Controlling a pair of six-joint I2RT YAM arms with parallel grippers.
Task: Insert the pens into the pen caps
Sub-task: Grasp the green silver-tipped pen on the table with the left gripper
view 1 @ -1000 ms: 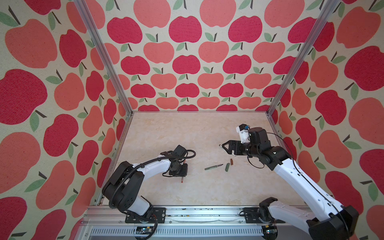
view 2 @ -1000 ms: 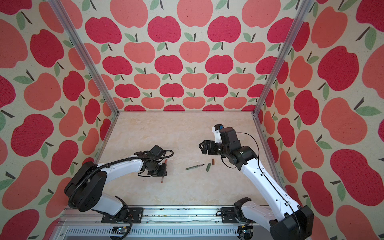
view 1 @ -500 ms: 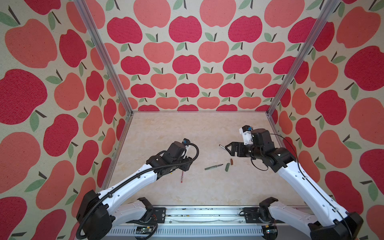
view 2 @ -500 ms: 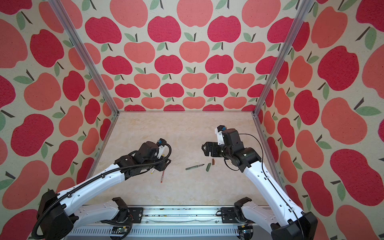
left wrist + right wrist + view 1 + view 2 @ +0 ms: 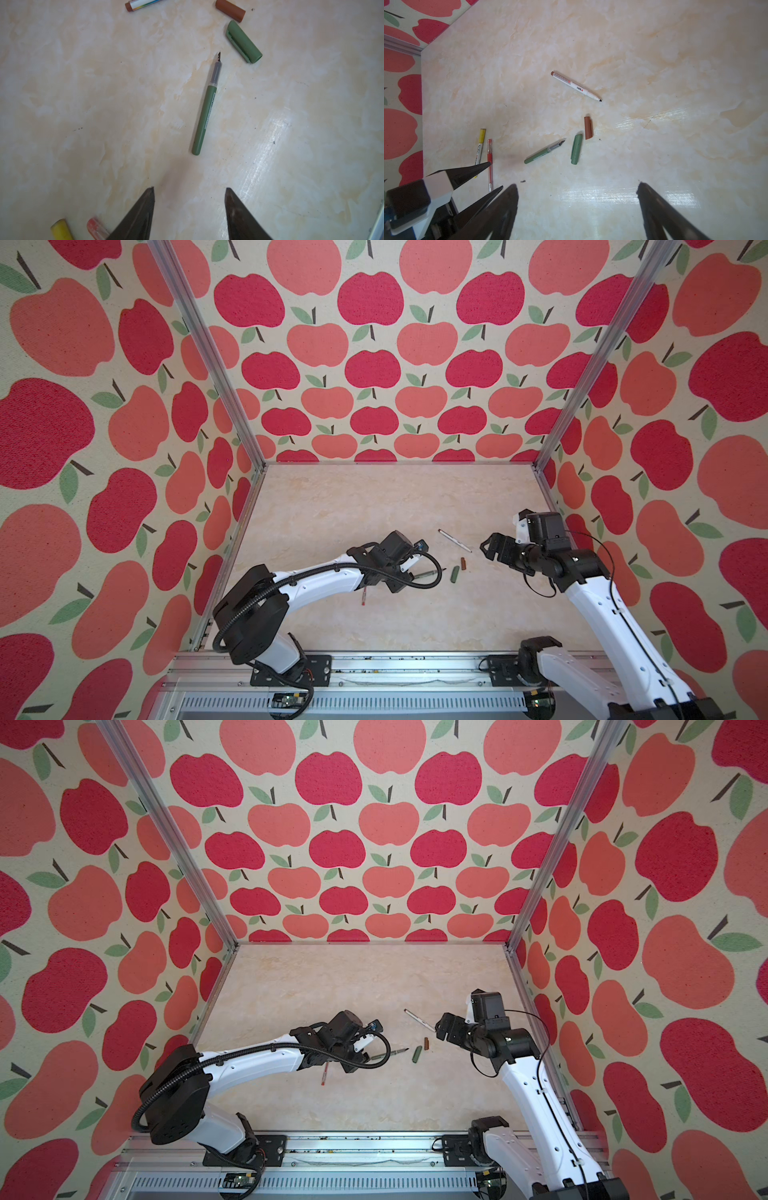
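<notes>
Both hang empty: left fingers (image 5: 150, 199) half-spread with the dark green pen (image 5: 204, 116) just ahead, right fingers (image 5: 508, 204) wide. It looks light, stiff, slippery; grip mid-barrel.

I count four pens: a yellow-ended pen (image 5: 479, 151), a red pen (image 5: 489, 153), a green pen (image 5: 544, 152) and a white pen (image 5: 576, 86). I count two loose caps: a green cap (image 5: 576, 149) and a brown cap (image 5: 588, 127).

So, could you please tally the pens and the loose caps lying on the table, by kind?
Pens: 4 (yellow-ended pen, red pen, green pen, brown-ended white pen)
Loose caps: 2 (green cap, brown cap)
Total: 6
</notes>
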